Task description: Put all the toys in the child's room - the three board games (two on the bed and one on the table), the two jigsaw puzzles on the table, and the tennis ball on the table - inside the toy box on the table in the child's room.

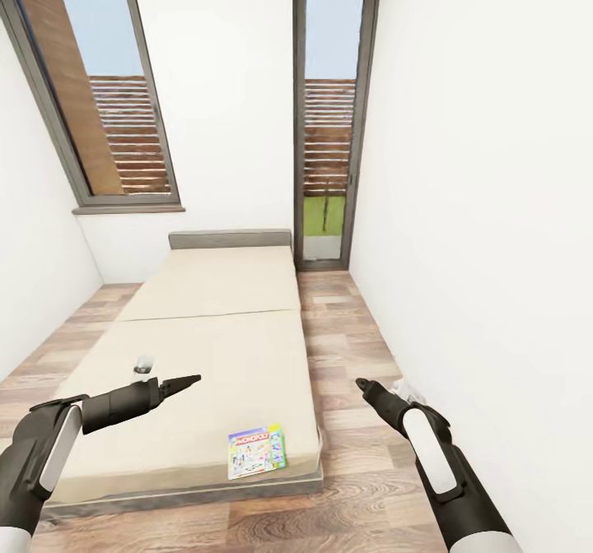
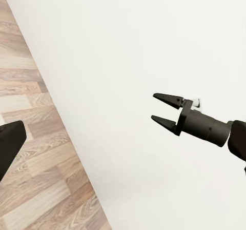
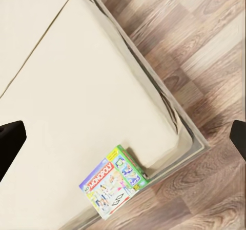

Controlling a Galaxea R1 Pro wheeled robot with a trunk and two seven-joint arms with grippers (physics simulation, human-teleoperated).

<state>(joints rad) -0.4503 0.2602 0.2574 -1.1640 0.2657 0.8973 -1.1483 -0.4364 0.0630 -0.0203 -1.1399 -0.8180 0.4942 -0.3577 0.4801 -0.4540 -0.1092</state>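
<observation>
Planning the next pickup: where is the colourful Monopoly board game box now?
In the head view, the colourful Monopoly board game box lies flat on the beige bed, at its near right corner, by the foot edge.

The bed (image 1: 206,331) runs lengthwise toward the far wall, headboard (image 1: 230,239) beneath the windows. One board game (image 1: 257,452) lies on the mattress's near right corner.

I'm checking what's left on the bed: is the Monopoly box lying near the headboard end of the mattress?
No, the Monopoly box lies at the foot corner of the bed, far from the headboard.
</observation>
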